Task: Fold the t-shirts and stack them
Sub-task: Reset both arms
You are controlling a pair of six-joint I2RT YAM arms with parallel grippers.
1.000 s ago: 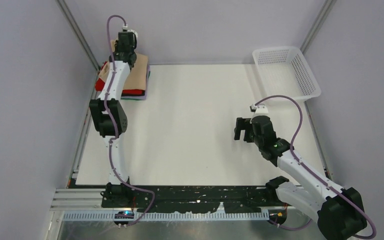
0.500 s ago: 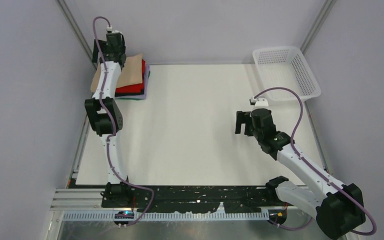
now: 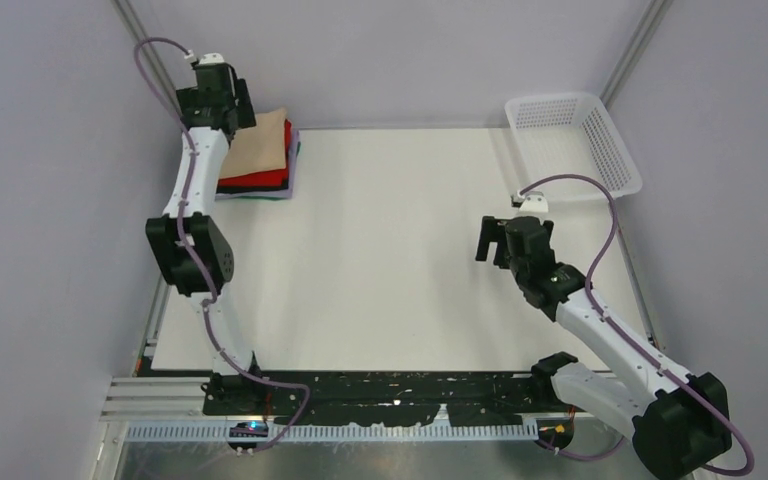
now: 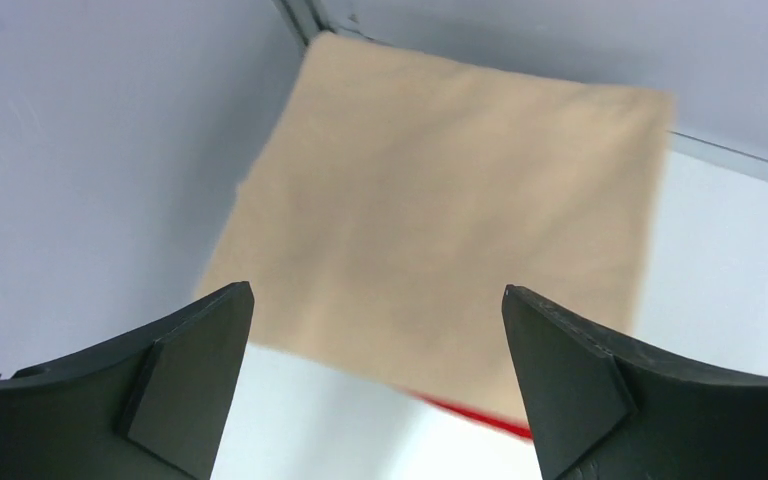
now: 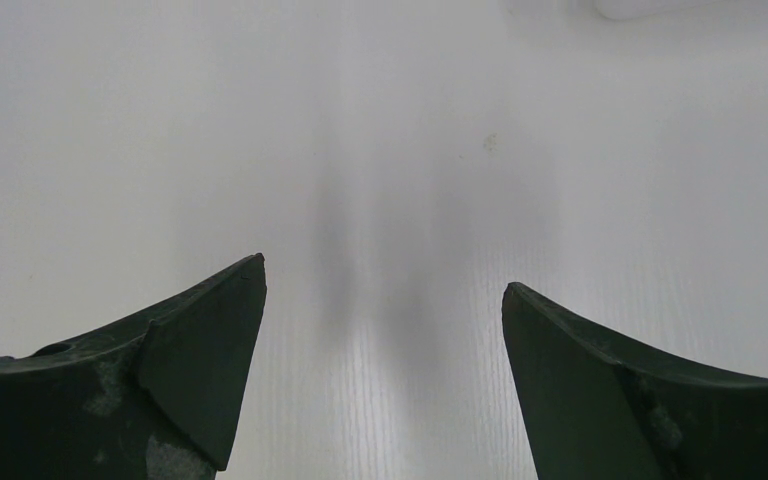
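A stack of folded t-shirts lies in the table's far left corner. The beige t-shirt (image 3: 262, 143) is on top as a flat rectangle, a red one (image 3: 258, 181) shows under it, and thin darker, green and lavender edges (image 3: 293, 150) show at the side. In the left wrist view the beige t-shirt (image 4: 450, 190) fills the middle of the frame, with a red edge (image 4: 475, 421) peeking out below. My left gripper (image 3: 235, 108) (image 4: 376, 290) hovers above the stack's left side, open and holding nothing. My right gripper (image 3: 488, 240) (image 5: 384, 274) hangs open over bare table at the right.
A white mesh basket (image 3: 621, 152) sits at the far right corner. Grey walls and a metal frame post (image 3: 155, 70) stand close behind the stack. The white table (image 3: 390, 220) spreads between the two arms.
The left gripper has opened and let go of the beige t-shirt, which now lies on the stack. That arm has lifted and swung left. The right arm shifted slightly.
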